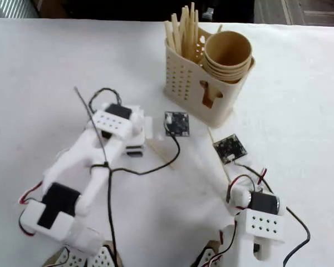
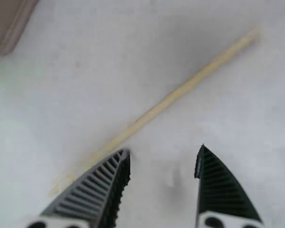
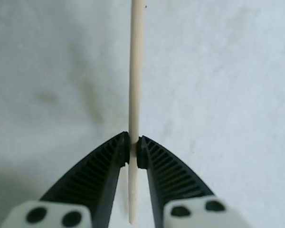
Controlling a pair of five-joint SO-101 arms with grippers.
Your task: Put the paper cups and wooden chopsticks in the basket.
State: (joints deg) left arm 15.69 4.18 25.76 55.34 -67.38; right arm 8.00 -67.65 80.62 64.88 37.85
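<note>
Paper cups (image 1: 228, 51) sit stacked in the basket (image 1: 183, 83) on the far side of the table (image 1: 44, 67), with bundled chopsticks (image 1: 183, 28) upright in the compartment beside them. Two sticks are outside it: the held chopstick (image 3: 134, 71) is pinched between the tips of the right gripper (image 3: 133, 142) and points toward the basket's foot. The loose chopstick (image 2: 180, 92) lies on the table with one end just beside a finger of the left gripper (image 2: 162, 154), whose jaws stand wide apart around nothing. A beige corner at the edge of the left wrist view may be the basket, though it is too blurred to be sure.
</note>
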